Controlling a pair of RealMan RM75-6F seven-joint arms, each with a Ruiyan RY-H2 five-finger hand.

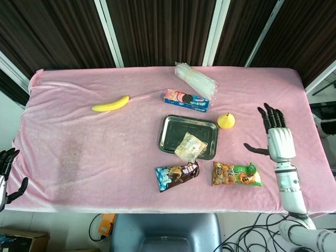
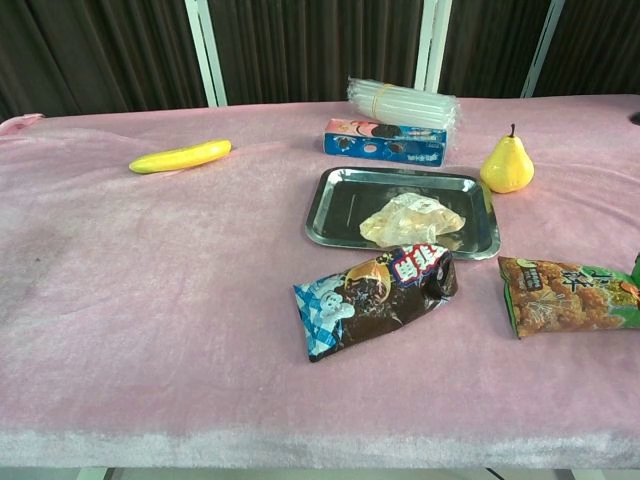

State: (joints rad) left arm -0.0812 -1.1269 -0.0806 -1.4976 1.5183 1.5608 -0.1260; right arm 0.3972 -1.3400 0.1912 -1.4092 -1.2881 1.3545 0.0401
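Observation:
A clear plastic packet [image 1: 190, 146] [image 2: 411, 219] lies in the metal tray [image 1: 169, 129] [image 2: 335, 195] at mid-table. My right hand [image 1: 275, 135] hovers open to the right of the tray, fingers spread, holding nothing; the chest view does not show it. A yellow pear [image 1: 226, 121] [image 2: 506, 163] stands between the tray and that hand. My left hand [image 1: 6, 167] hangs off the table's left edge, fingers apart and empty.
A dark snack bag [image 1: 177, 174] [image 2: 375, 295] and an orange-green snack bag [image 1: 236, 174] [image 2: 566, 295] lie in front of the tray. Behind it are a cookie box [image 1: 187, 100] [image 2: 385, 141] and a bundle of clear tubes [image 1: 196, 80] [image 2: 403, 101]. A banana [image 1: 110, 104] [image 2: 180, 156] lies far left.

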